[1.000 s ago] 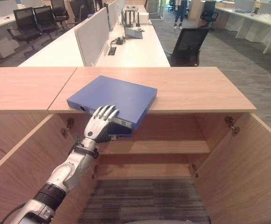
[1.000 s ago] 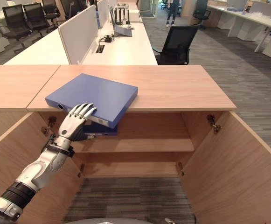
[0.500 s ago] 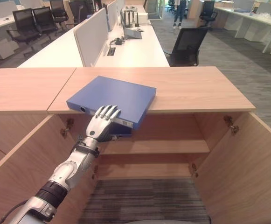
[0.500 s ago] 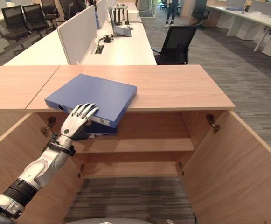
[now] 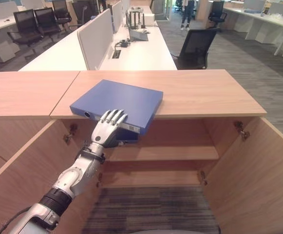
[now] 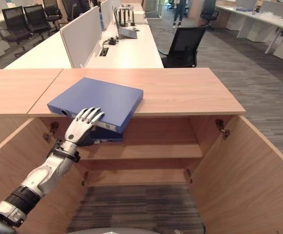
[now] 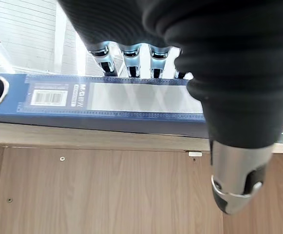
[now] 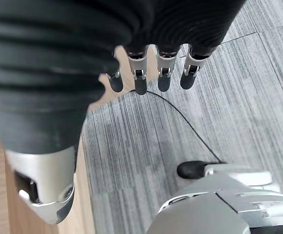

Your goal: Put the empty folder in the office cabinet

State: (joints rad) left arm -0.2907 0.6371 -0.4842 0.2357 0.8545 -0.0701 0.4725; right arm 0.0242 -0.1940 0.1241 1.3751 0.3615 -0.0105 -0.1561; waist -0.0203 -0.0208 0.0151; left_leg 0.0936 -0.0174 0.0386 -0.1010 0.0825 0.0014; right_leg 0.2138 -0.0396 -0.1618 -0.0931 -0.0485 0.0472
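Just one blue folder (image 5: 119, 100) lies on the cabinet (image 5: 204, 92), left hand (image 5: 107, 127) open at its overhanging spine.

- Left hand (image 5: 105, 130): its fingertips lie over the near edge of the blue folder (image 5: 124, 100), covering part of the spine label. The thumb sits under the overhang in the centre of the frame; whether it presses the underside cannot be told.
- Folder underside: hidden from the head views.
- Wrist view: the folder's spine (image 7: 97, 100) is cut by both side edges of the frame; the fingertips pass behind its top edge.
- Cabinet (image 5: 204, 92): the doors are cut off at the lower left and lower right of the frame; the shelf (image 5: 175, 153) is hidden behind the arm at left.
- Person (image 5: 188, 9): cut off at the top edge.
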